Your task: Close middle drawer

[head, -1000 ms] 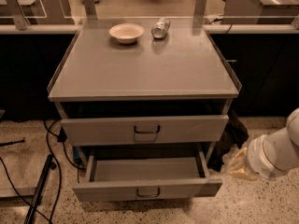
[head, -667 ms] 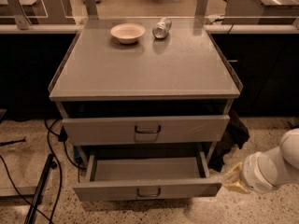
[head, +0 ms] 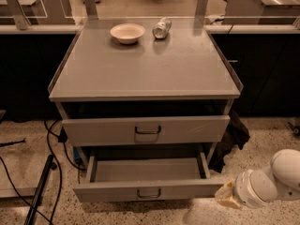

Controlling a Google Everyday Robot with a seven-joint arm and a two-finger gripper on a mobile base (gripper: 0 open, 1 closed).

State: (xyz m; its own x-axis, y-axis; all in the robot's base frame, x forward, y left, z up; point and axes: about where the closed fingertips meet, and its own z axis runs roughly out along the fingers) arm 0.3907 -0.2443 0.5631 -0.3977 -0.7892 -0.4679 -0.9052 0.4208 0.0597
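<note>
Near the floor [head: 28, 177], gripper [head: 227, 197] has dropped beside the open middle drawer [head: 149, 191].

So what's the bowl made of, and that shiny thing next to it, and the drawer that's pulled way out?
The bowl looks like pale ceramic or plastic: smooth, matte, cream. The can lying beside it looks like thin metal, since it shines silver. The middle drawer, pulled out, looks like grey painted metal, flat and dull. The gripper sits by its front right corner.

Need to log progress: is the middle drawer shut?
Open: the middle drawer juts out, its bare floor showing. The gripper sits by its front right corner.
</note>
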